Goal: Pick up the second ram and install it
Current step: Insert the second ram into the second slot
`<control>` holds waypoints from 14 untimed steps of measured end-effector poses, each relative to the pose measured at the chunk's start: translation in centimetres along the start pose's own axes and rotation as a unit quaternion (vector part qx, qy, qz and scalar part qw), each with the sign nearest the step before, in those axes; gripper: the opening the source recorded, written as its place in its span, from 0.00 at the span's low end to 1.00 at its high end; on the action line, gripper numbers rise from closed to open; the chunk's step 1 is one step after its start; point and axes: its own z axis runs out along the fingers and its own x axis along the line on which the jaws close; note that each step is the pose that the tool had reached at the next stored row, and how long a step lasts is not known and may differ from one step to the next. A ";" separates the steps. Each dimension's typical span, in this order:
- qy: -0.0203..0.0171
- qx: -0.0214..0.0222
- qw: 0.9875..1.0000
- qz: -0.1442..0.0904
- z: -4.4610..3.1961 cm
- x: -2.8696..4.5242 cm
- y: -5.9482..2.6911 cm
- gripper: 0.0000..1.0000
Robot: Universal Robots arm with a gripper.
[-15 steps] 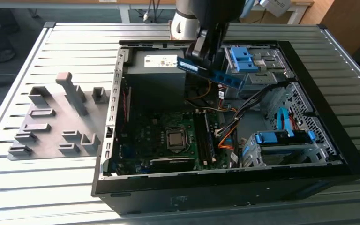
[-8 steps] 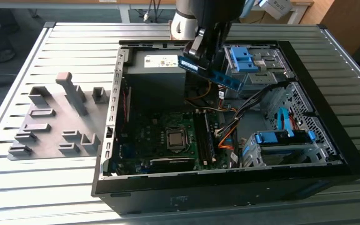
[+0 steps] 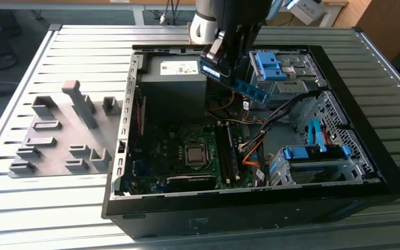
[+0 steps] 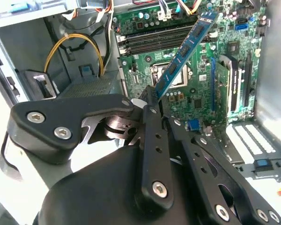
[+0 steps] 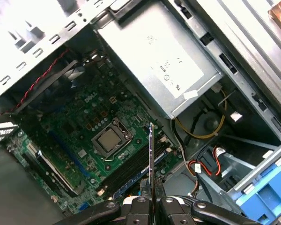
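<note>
While the claw (image 4: 152,96) pinches the second ram (image 4: 185,47) near its middle, stick tilted above the motherboard (image 4: 187,89), memory slots (image 4: 150,42) at its 12 o'clock edge in the second wrist view

Bright daylight throughout: glare washes out both wrist views' corners, and the near linkage is soft.

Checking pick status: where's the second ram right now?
The second ram is clamped in the gripper, held in the air over the open case: in the exterior view, just beside the power supply, above the motherboard.
</note>
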 end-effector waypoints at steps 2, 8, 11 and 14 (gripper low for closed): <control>0.000 0.000 1.000 0.011 0.02 -0.02 0.02 0.14; 0.000 0.002 0.999 0.044 0.07 -0.09 0.07 0.14; 0.000 0.002 0.998 0.061 0.10 -0.13 0.10 0.14; 0.000 0.003 0.997 0.076 0.12 -0.19 0.12 0.14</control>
